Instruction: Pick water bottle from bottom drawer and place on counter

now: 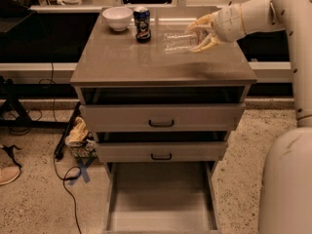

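We see the water bottle (pixel 176 42), clear ribbed plastic, lying sideways over the back right part of the counter (pixel 146 65), one end clasped by the end effector (pixel 199 35). On this glossy grey-beige slab's back left stand a dark printed can (pixel 142 24) and a white bowl (pixel 117 18). Below the counter the flat-floored bottom drawer (pixel 161 201) is pulled out. The white arm (pixel 248 16) reaches in from the counter's right.

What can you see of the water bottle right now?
The water bottle is clear ribbed plastic, lying on its side over the back right of the counter, right of the dark can. The gripper is closed around its right end. Whether it rests on the counter cannot be told.
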### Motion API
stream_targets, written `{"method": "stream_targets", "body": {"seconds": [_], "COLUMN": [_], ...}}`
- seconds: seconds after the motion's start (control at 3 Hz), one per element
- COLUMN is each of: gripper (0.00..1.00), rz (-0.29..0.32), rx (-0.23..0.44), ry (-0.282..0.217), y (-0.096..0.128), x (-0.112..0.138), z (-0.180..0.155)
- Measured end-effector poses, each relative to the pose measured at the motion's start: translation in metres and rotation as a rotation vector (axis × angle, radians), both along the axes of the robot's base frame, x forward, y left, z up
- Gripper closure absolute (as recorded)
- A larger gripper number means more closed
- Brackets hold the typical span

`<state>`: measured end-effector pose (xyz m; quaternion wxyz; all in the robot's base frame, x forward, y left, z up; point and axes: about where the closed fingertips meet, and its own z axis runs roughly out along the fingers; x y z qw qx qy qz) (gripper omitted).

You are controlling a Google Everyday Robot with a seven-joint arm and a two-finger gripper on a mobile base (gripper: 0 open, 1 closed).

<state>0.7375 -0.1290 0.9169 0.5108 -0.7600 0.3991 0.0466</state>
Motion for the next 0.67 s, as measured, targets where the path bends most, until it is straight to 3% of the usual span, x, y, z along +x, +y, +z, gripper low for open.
{"method": "stream_targets", "body": {"seconds": [0.33, 0.67], "gripper": [1.00, 0.81], "rz": [0.029, 0.043], "rx": [-0.006, -0.037], "ry": [0.027, 0.058], "y": [0.017, 0.030], "x": [0.012, 0.021], "z": [-0.010, -0.018]}}
